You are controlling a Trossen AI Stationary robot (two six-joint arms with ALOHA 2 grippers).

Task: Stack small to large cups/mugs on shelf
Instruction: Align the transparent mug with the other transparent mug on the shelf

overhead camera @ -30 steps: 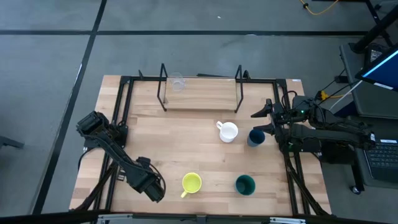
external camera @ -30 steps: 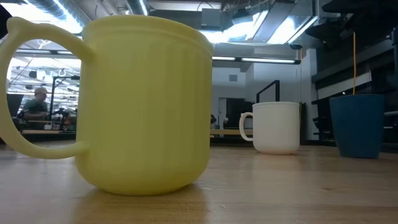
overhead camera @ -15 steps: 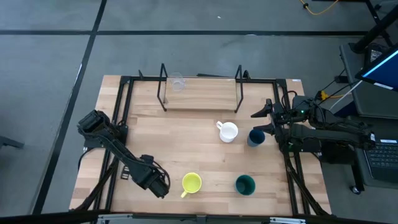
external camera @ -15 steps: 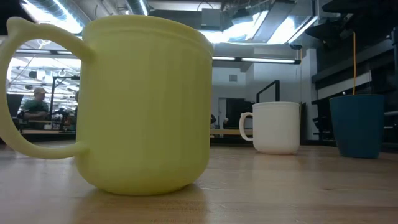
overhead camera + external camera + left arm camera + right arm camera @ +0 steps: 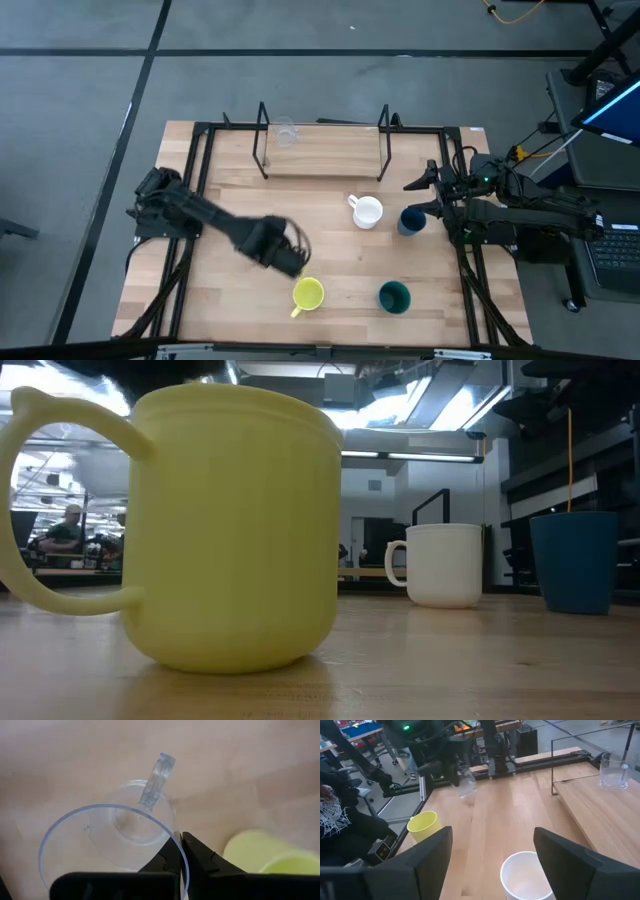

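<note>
I have my left gripper pinched shut on the thin rim of a clear glass cup, up above the table near the yellow mug, and it looks light, slippery and easy to break.

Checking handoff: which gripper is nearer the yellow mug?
Left. The left gripper, shut on a clear glass cup, hangs beside the yellow mug; the right gripper waits by the blue cup.
</note>
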